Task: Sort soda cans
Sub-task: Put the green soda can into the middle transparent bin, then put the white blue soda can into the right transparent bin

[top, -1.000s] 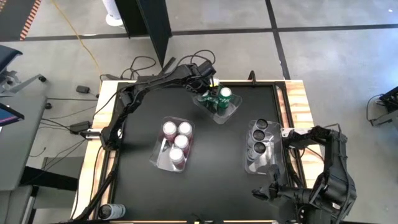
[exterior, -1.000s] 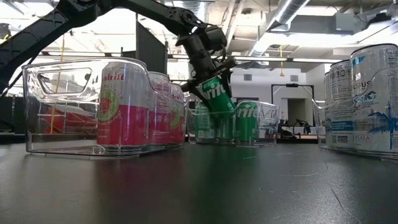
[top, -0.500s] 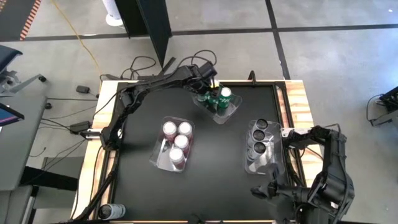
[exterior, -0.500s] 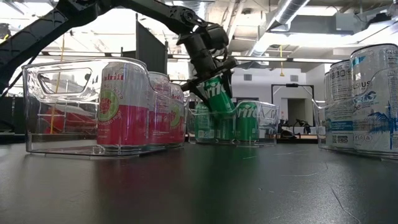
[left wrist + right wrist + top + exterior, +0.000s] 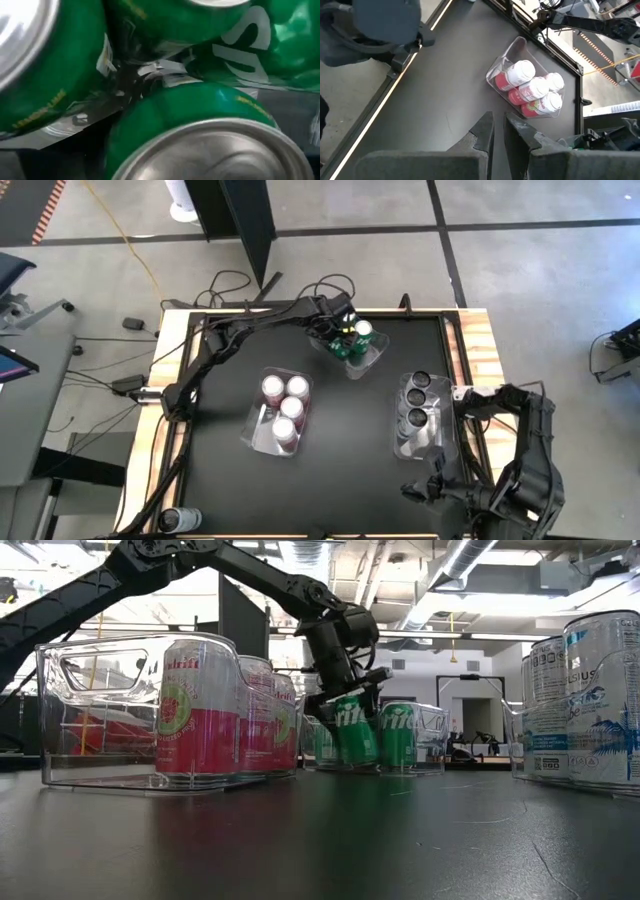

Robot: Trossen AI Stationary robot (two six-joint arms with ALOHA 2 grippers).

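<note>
**Q:** Reading left to right across the table, what sits where, and why?

**A:** The pink cans (image 5: 284, 406) fill the middle-left bin (image 5: 258, 436), grouped by colour. Farther back, the left gripper (image 5: 343, 332) reaches into the far bin (image 5: 372, 357), fingers clasped wide around a green can (image 5: 354, 728) tilted among the other green cans (image 5: 398, 734), seemingly being set down with its kind. At right, the silver-white cans (image 5: 417, 400) line the right bin (image 5: 425, 442).

**Q:** And the other arm?

**A:** The right gripper (image 5: 498, 131) waits folded near the table's right front corner, fingers nearly together and empty, clear of the work. Sorting looks close to finished.
</note>
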